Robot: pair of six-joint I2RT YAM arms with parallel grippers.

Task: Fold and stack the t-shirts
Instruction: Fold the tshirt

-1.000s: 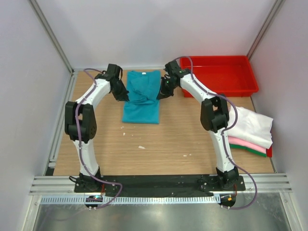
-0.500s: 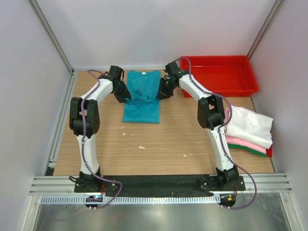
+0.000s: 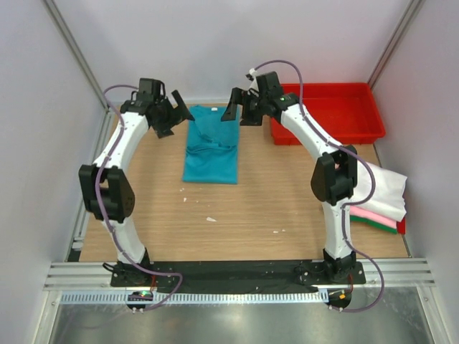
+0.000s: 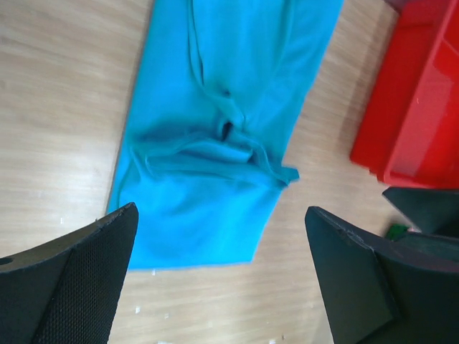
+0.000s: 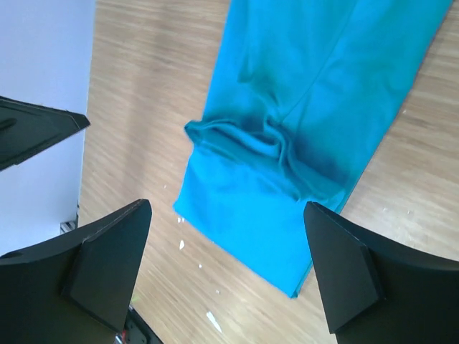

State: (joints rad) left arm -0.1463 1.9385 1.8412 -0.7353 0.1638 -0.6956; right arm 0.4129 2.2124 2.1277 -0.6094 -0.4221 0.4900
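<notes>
Toward 12 o'clock on the table (image 3: 244, 208), the teal t-shirt (image 3: 211, 154) now lies free of both arms. A second ago both grippers were down against its flanks at the sleeve line; now they have let go and lifted clear. The sleeves sit tucked in across the middle, leaving a narrow lengthwise strip with a bunched ridge where the cloth overlaps. I judge the side folds done and the end-to-end fold still to come, and I would want that ridge flattened first. My left gripper (image 3: 174, 118) hangs off the shirt's 10 o'clock corner, jaws spread wide and empty, with the arm arched high and reaching far out. My right gripper (image 3: 240, 113) mirrors it at the shirt's 1 o'clock, jaws also spread and holding nothing, beside the red tray (image 3: 358, 132). Out at 3 o'clock the folded stack (image 3: 376, 190) waits, white t-shirt on top, pink and green beneath, well apart from the teal one.
</notes>
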